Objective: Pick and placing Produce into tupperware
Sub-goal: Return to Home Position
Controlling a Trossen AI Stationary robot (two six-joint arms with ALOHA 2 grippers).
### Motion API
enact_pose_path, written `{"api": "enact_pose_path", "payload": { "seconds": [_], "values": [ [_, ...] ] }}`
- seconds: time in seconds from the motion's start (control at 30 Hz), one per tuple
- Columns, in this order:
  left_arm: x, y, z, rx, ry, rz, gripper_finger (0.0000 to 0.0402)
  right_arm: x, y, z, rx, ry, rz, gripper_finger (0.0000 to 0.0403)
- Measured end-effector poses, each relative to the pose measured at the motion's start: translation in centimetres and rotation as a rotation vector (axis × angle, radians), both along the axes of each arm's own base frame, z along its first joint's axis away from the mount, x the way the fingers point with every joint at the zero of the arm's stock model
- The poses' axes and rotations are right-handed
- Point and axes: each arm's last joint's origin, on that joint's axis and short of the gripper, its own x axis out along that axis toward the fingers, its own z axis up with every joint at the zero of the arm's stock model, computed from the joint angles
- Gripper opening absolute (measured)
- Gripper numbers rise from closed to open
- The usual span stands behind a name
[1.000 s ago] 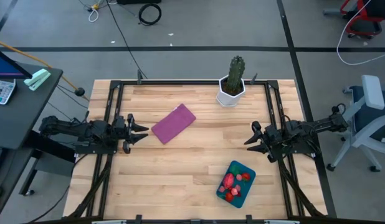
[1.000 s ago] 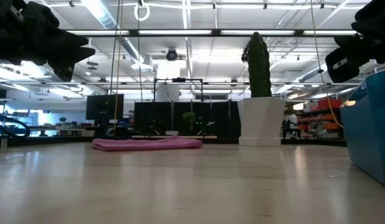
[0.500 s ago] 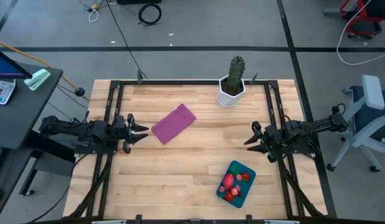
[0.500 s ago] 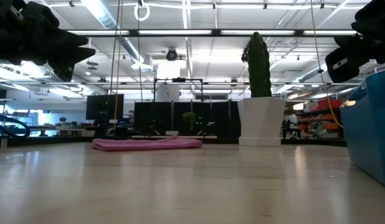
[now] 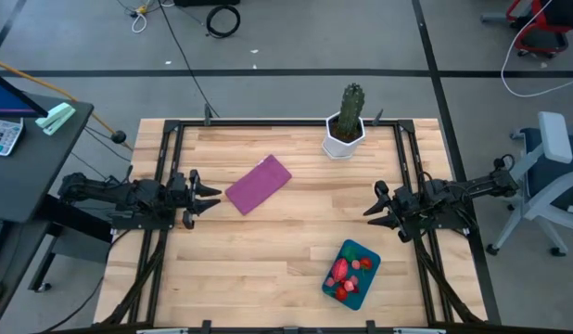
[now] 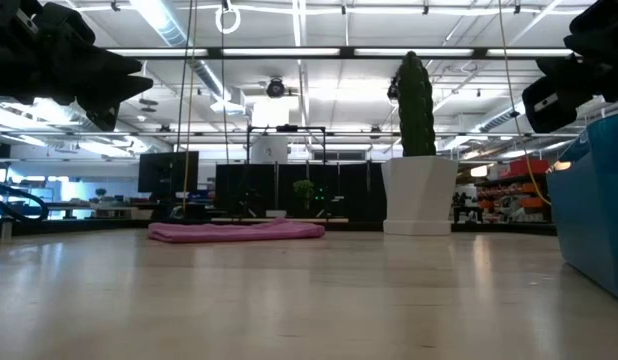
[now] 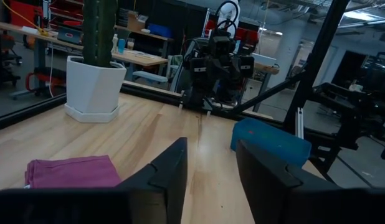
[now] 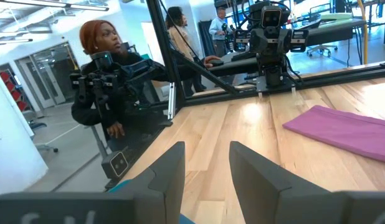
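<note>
Lying in the teal tupperware (image 5: 370, 253), red and pink produce (image 5: 340, 272).

Bench (image 5: 268, 250): pale wood planks, grain showing, smooth. In the low view I see a soft sheen on it, with the ceiling lights reflected.

Frame (image 5: 268, 122) round the bench: black metal rail, matt.

11 o'clock: cloth (image 5: 258, 184), purple-pink fabric, matt, soft, edges slightly rumpled.

1 o'clock: pot (image 5: 342, 141), white, smooth, faceted, slight gloss. Ceramic or plastic, I cannot tell. Cactus (image 5: 351, 102) in it: green, ribbed, dull.

5 o'clock: tupperware (image 5: 373, 263), teal plastic, smooth, low shine. Produce (image 5: 342, 272) inside: red and pink pieces, smooth-looking, finish too small to judge.

Left gripper (image 5: 212, 198) and right gripper (image 5: 370, 206): dark, matt, plastic-looking, with smooth flat faces in my wrist views.
</note>
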Motion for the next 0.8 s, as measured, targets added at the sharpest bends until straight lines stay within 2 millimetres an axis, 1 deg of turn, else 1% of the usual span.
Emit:
{"api": "enact_pose_path", "payload": {
  "seconds": [0.23, 0.63, 0.8],
  "values": [
    [0.0, 0.0, 0.0, 0.001, 0.0, 0.0, 0.0153, 0.0, 0.0, 0.0, 0.0, 0.0, 0.0, 0.0133],
    [0.0, 0.0, 0.0, 0.001, 0.0, 0.0, 0.014, 0.0, 0.0, 0.0, 0.0, 0.0, 0.0, 0.0133],
    [0.0, 0.0, 0.0, 0.0, 0.0, 0.0, 0.0144, 0.0, 0.0, 0.0, 0.0, 0.0, 0.0, 0.0133]
  ]
}}
